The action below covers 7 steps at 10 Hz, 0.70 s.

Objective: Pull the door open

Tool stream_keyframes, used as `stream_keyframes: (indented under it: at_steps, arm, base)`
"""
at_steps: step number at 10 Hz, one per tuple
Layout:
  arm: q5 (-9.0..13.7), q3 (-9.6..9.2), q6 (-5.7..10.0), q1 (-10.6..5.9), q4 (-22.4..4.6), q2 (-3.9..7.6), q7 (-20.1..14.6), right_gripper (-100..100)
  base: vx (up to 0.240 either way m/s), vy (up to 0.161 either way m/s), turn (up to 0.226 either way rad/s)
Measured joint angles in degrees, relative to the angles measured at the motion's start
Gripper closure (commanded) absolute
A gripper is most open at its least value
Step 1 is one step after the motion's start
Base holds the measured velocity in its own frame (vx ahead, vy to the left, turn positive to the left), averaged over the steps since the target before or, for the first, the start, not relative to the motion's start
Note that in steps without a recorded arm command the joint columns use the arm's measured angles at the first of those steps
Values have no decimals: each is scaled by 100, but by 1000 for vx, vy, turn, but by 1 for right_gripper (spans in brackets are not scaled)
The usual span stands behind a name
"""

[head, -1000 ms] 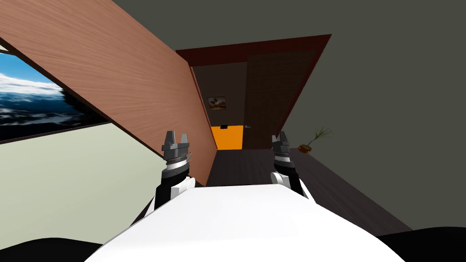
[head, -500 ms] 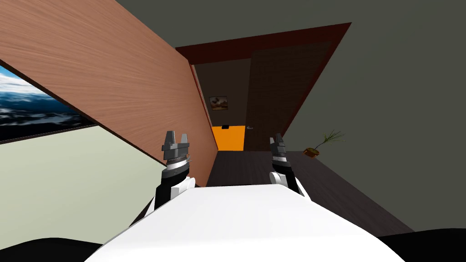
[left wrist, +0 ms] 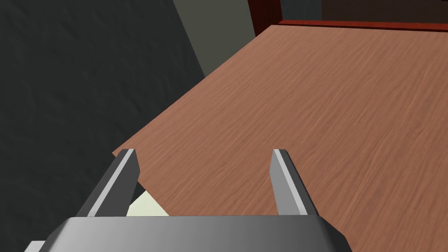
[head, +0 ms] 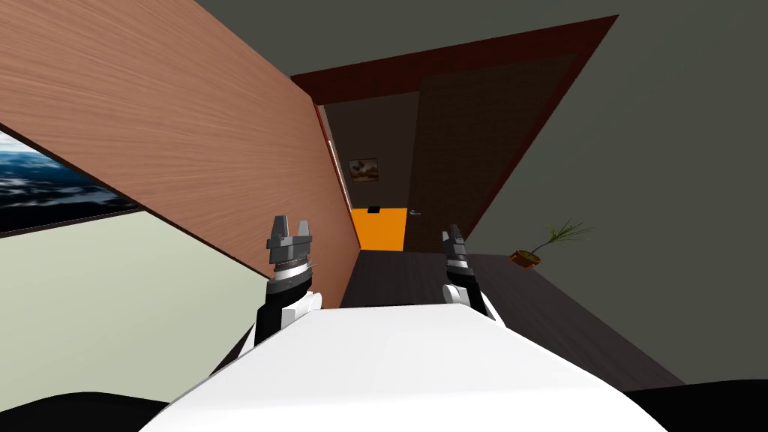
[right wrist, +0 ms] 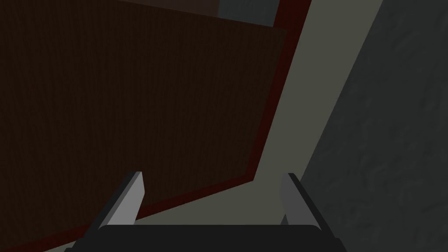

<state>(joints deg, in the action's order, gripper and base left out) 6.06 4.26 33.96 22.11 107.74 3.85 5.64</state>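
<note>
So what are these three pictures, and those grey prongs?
It is a two-armed robot. The wide picture comes from a camera on its head; the other two from cameras on its hands. The prongs are fingers: the left gripper and right gripper are both open, holding nothing. The left hand looks along a light brown wooden door, apparently swung open from a dark red frame. The right hand faces a dark brown panel with a small handle. A potted plant stands by the grey wall.

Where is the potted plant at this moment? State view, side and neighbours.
In the head view, the potted plant stands on the dark floor on the robot's right, by the grey wall, just right of the door frame.
</note>
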Motion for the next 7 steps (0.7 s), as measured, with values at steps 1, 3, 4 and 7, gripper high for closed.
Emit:
stream_keyframes:
  at_steps: [1, 3, 4, 7]
  arm:
    - [32, 14, 9, -68, -155, 18, 0, -100]
    - [94, 27, 128, -170, -563, 53, -11, -100]
    - [133, 42, 148, -205, -702, 81, -20, -100]
    - [238, 75, 190, -347, -1169, 135, -36, -100]
  base:
    - [84, -17, 84]
    - [94, -39, 77]
    - [101, -47, 68]
    - [94, -28, 89]
